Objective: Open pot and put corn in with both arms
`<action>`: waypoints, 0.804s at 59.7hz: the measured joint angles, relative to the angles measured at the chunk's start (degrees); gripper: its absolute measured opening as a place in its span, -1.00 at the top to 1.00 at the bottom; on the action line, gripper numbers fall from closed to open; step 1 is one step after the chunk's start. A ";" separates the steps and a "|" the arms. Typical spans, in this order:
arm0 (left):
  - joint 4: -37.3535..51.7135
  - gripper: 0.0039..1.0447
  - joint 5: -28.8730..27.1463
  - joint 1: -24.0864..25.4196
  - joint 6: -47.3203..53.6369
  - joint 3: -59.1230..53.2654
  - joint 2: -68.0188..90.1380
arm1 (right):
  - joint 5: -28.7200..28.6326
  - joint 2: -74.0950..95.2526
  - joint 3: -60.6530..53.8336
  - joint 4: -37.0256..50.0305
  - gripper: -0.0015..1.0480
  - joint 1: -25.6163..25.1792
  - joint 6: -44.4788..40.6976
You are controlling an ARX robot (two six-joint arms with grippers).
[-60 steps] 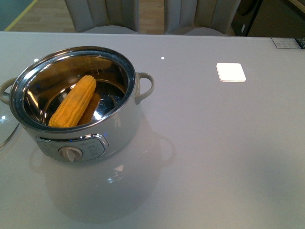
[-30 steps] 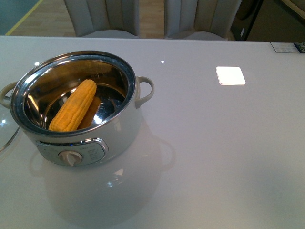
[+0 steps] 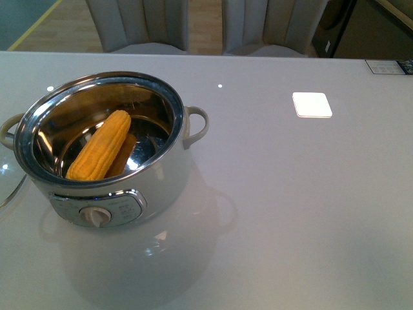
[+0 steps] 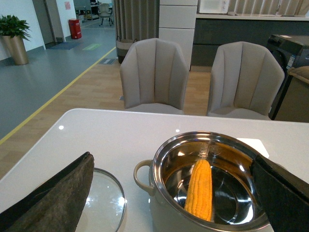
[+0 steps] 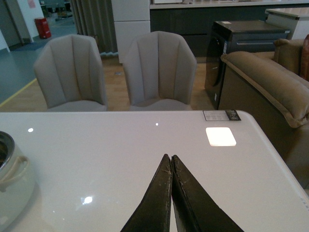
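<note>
The left gripper (image 4: 169, 193) gapes wide, holding nothing; the right gripper (image 5: 171, 162) is pinched together (empty); the corn (image 3: 99, 146) lies in the pot (image 3: 164, 181).

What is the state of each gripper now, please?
Left gripper: open, holding nothing.
Right gripper: closed, holding nothing.

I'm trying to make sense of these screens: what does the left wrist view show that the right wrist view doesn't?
Only the left wrist view shows the corn lying inside the open pot, the glass lid on the table beside it, and the left fingers spread wide. Only the right wrist view shows the right fingers pressed together. Both show the white table and two grey chairs.
</note>
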 joint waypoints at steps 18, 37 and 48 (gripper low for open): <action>0.00 -0.88 0.00 0.00 0.00 0.00 -0.02 | -0.02 -9.55 0.00 -9.92 0.96 0.00 -0.02; 0.00 -0.88 0.00 0.00 0.00 0.00 -0.02 | -0.02 -9.66 0.00 -9.97 0.96 0.00 -0.02; 0.00 -0.88 0.00 0.00 0.00 0.00 -0.02 | -0.02 -9.66 0.00 -9.97 0.42 0.00 -0.09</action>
